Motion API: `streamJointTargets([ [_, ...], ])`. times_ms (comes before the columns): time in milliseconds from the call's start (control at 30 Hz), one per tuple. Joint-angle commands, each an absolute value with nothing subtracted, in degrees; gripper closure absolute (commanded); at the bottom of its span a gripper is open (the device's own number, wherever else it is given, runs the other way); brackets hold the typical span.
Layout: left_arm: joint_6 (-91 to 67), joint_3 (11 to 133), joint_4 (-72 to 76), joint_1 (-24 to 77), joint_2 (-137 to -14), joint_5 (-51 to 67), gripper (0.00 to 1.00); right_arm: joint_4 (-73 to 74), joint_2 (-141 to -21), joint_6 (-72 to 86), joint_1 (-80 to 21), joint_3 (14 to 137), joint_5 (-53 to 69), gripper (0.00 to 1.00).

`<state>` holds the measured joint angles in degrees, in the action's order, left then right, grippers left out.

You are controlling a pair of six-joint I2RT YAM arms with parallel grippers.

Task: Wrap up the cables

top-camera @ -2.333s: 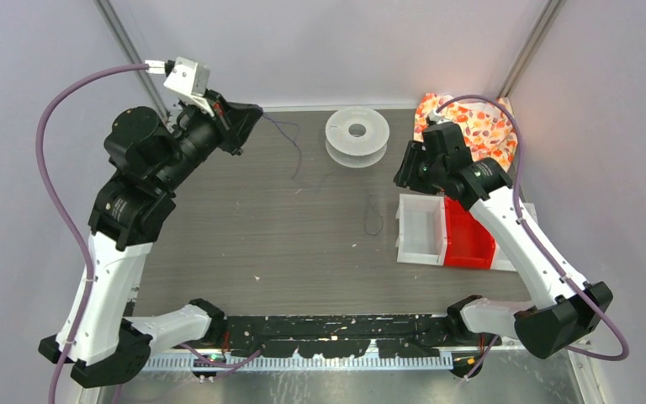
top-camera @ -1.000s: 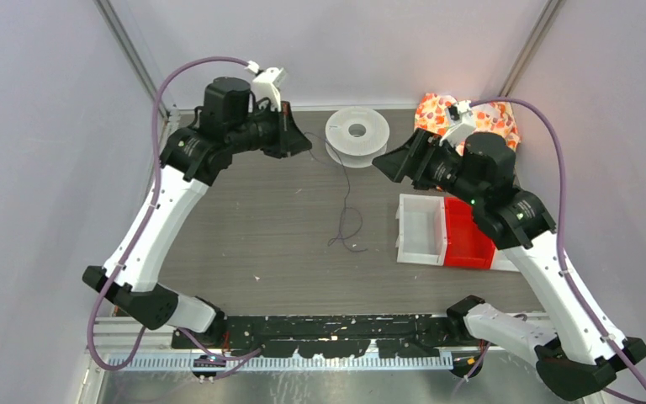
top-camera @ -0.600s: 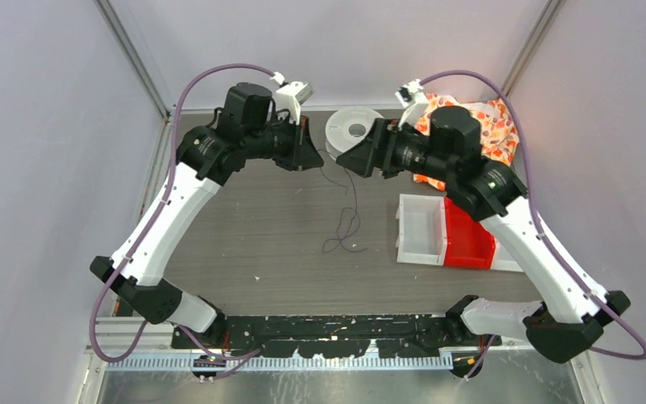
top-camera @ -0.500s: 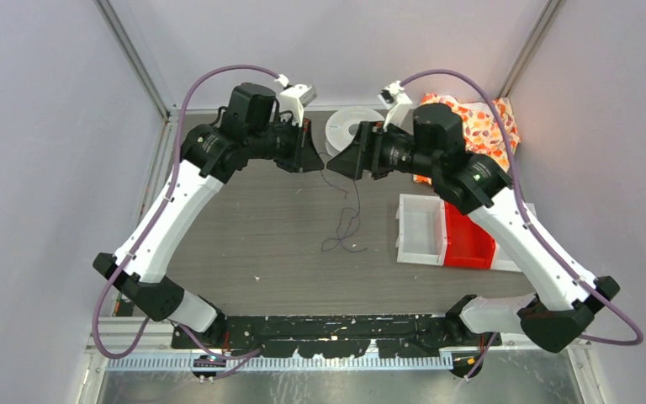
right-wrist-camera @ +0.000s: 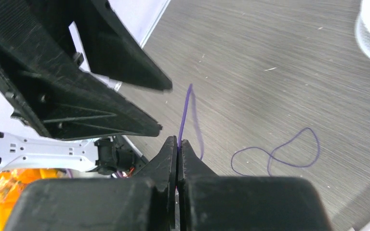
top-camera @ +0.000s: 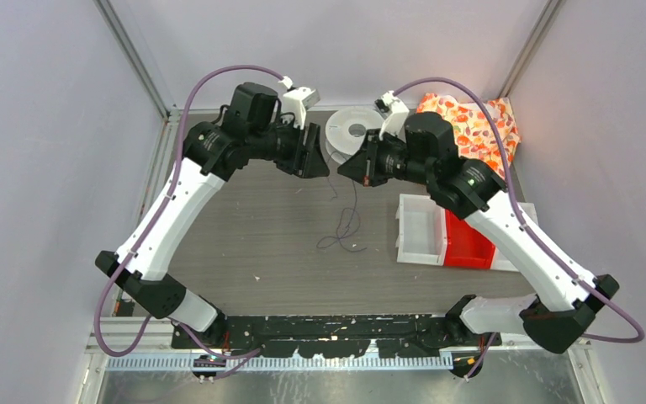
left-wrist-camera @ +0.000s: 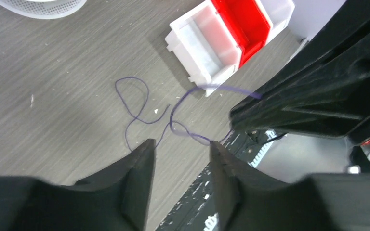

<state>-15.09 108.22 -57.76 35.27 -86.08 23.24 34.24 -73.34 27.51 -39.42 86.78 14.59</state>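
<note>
Handover is what I am watching: a couple of seconds ago the left arm alone had the cable (right-wrist-camera: 185, 111) lifted at the far left of the bench (top-camera: 244, 236) while the right arm waited over by the white bin (top-camera: 421, 229). Since then both have swung in to meet just in front of the clear spool (top-camera: 355, 133). Now the right pincer (right-wrist-camera: 178, 143) is clamped tight on the thin purple strand, its tips pressed together with the wire standing up out of them. The left pincer (left-wrist-camera: 180, 155) is spread apart with nothing between its fingers, close beside the other and, as far as I can see, not touching the wire. From the right tips the cable drops to the bench and lies there in a few loose loops, between the two arms and a little short of the white bin. None of it is on the spool yet. To my eye the end has changed owners, which frees the left arm to regrip lower down or steady the spool. All of the winding itself is yet to be done.
</note>
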Motion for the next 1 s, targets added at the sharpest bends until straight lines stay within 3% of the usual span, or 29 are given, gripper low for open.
streamJointTargets([
  [0,-14.31,109.58,-57.86,35.46,-85.36,22.12,0.41,29.09,-65.21,28.03,-39.6,83.21,5.69,0.99],
  [133,-16.59,106.03,-53.48,35.48,-83.87,22.21,0.29,24.65,-61.49,29.45,-39.58,79.29,3.94,1.0],
  [400,-26.96,92.84,-35.51,35.39,-79.57,28.87,0.28,20.57,-58.63,31.23,-39.57,75.71,3.18,0.99],
  [767,-43.63,79.11,-6.14,35.39,-78.76,38.96,0.36,19.34,-58.44,32.42,-39.6,75.36,4.64,0.99],
  [967,-46.65,78.0,-1.45,35.36,-79.8,39.35,0.43,19.1,-58.23,33.11,-39.56,74.93,4.88,0.99],
])
